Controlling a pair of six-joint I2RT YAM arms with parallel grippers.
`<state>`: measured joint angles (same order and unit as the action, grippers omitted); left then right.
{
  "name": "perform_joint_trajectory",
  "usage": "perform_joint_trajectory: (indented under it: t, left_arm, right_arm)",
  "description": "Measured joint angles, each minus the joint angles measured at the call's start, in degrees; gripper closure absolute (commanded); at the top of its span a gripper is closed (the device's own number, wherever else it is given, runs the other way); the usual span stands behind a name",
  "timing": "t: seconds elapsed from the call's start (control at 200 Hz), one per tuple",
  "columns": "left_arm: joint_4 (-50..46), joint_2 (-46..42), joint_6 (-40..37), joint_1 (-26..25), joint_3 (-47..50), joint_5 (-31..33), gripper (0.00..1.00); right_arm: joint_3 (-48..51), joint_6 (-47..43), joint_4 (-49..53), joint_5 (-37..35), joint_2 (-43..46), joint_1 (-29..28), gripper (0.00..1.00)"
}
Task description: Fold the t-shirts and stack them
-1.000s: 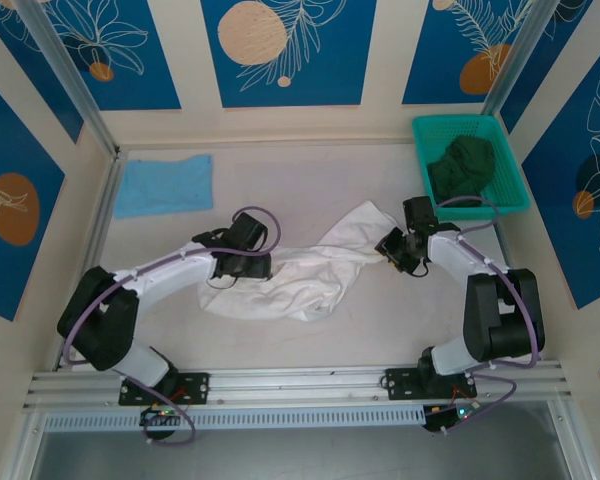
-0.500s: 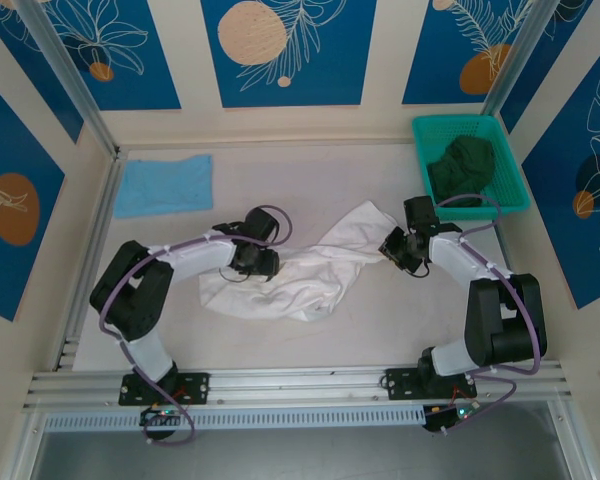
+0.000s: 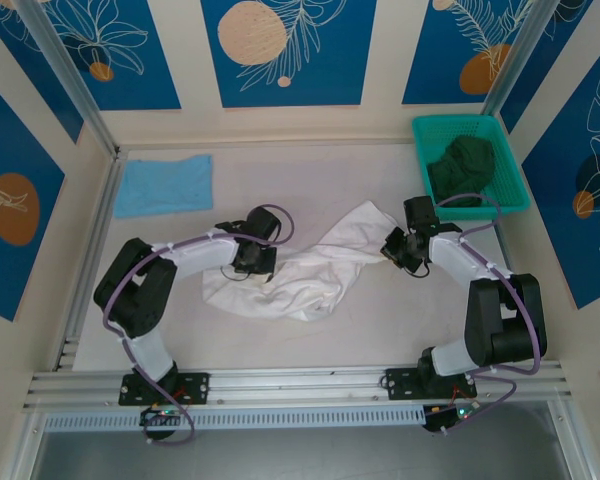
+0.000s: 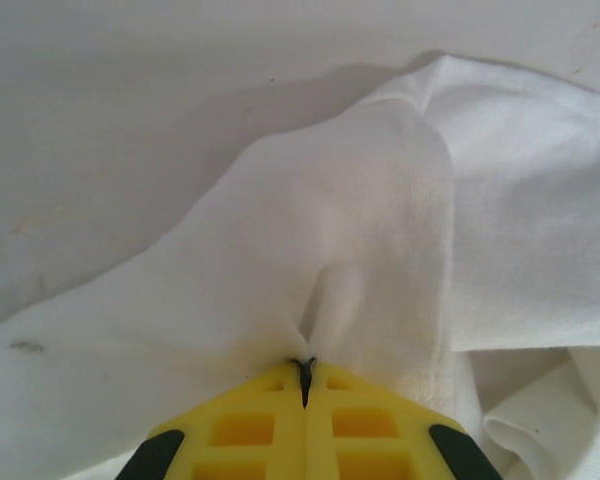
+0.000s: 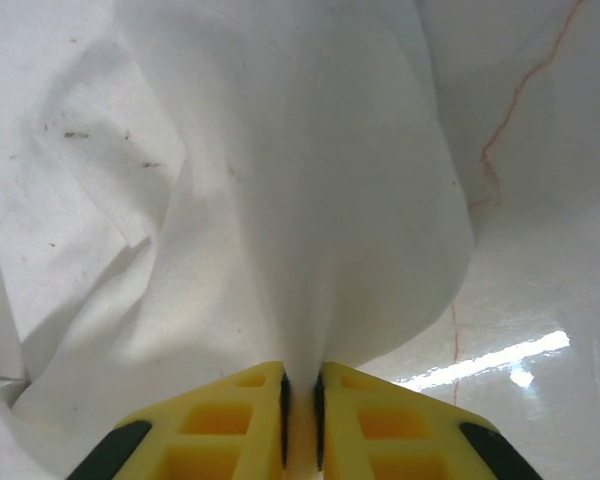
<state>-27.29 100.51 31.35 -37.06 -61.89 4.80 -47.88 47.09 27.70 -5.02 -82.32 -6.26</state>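
Swung inward since a second ago, now pinching white t-shirt [image 3: 310, 278] at nine o'clock end with left claw [image 3: 252, 263]; closing on three o'clock end with right claw [image 3: 392, 246].

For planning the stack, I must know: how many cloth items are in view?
3: a white t-shirt crumpled mid-table; a light-blue cloth flat at the far left; a dark green cloth in the teal basket, which may hide more beneath.

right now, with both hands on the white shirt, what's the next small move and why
The left hand is shut and the right hand still closing on a fold of the white t-shirt, crumpled between them; probably lift both slightly and draw them apart to spread it.
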Motion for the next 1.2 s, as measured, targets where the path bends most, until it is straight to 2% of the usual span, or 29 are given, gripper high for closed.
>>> perform_joint_trajectory:
  t: [0.065, 0.27, 0.505, 0.685, 0.955, 1.2]
  left_arm:
    - [-0.28, -1.14, -0.02, 0.00, 0.02, 0.76, 1.00]
    - [-0.09, -6.54, -0.09, -0.09, 0.81, 2.38, 1.00]
    - [0.92, -8.63, -0.46, -0.09, 2.01, 2.75, 1.00]
    - [1.14, -9.01, -0.46, -0.09, 2.45, 2.80, 1.00]
    - [1.14, -9.75, -0.46, -0.13, 2.78, 2.86, 1.00]
    - [1.14, -10.10, -0.46, -0.26, 3.04, 3.26, 1.00]
  right_arm:
    - [0.00, -0.20, 0.04, -0.17, 0.04, 0.02, 0.87]
    - [0.00, -0.59, 0.37, -0.63, 0.07, 0.04, 0.75]
    - [0.00, -0.81, 1.44, -1.07, 1.14, 0.04, 0.69]
    - [0.00, -0.85, 1.99, -1.49, 1.92, -0.07, 0.69]
    - [-0.42, -1.31, 2.64, -2.34, 2.38, -0.66, 0.79]
    - [-1.46, -1.42, 3.28, -2.82, 2.40, -1.29, 0.83]
